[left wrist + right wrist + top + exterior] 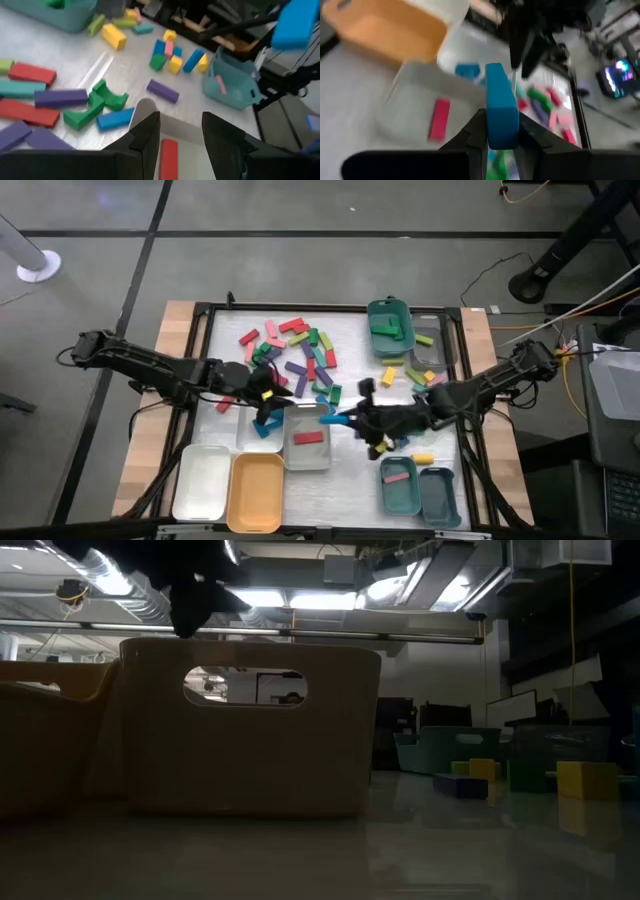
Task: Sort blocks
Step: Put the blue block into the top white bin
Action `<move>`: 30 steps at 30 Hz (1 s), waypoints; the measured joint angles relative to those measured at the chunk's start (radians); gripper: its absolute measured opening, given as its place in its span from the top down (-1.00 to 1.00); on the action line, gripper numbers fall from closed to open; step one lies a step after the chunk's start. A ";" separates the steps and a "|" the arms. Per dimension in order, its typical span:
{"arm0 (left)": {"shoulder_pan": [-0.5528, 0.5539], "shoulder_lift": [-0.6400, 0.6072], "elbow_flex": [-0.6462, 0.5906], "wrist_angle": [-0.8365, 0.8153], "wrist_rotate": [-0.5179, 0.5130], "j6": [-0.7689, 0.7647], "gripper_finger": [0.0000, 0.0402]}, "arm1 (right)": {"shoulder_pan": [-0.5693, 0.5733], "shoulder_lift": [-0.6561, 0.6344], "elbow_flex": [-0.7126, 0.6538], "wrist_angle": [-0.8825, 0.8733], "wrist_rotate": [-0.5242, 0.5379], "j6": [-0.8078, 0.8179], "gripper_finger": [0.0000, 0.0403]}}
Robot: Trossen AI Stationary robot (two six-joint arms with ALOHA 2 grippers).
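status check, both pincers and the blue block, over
Right pincer shut on blue block, near the clear tray holding a red block. Left pincer part open, empty, by that tray's back left corner. Nothing blocking the tray.

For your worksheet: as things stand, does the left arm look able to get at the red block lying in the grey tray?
Probably yes. The left gripper hangs part open by the grey tray's back left corner, with the red block showing between its fingers and nothing lying across it.
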 joint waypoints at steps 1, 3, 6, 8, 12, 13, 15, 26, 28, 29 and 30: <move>0.000 -0.022 0.000 0.000 0.000 0.015 0.33 | -0.020 0.013 -0.012 0.051 -0.036 -0.016 0.68; 0.000 -0.073 0.000 -0.022 -0.002 0.034 0.33 | -0.062 0.046 -0.026 0.133 -0.108 -0.029 0.68; 0.000 -0.148 0.000 -0.064 -0.022 0.060 0.33 | -0.120 0.115 -0.030 0.246 -0.206 -0.038 0.68; 0.000 -0.192 0.000 -0.089 -0.051 0.072 0.33 | -0.155 0.173 -0.030 0.341 -0.260 -0.043 0.68; 0.000 -0.251 0.001 -0.157 -0.126 0.068 0.33 | -0.215 0.302 -0.030 0.563 -0.345 -0.056 0.67; 0.001 -0.263 0.001 -0.180 -0.140 0.064 0.33 | -0.228 0.337 -0.029 0.623 -0.359 -0.057 0.67; 0.000 -0.280 0.001 -0.228 -0.158 0.062 0.33 | -0.250 0.392 -0.029 0.711 -0.379 -0.057 0.67; 0.003 -0.373 0.000 -0.541 -0.170 -0.102 0.33 | -0.306 0.592 -0.006 0.955 -0.408 -0.043 0.48; 0.003 -0.385 0.000 -0.616 -0.171 -0.153 0.33 | -0.306 0.613 0.017 0.954 -0.407 -0.035 0.41; 0.003 -0.392 0.000 -0.659 -0.171 -0.178 0.33 | -0.306 0.624 0.030 0.956 -0.407 -0.028 0.37; 0.003 -0.396 0.000 -0.703 -0.171 -0.206 0.33 | -0.306 0.633 0.045 0.956 -0.406 -0.021 0.33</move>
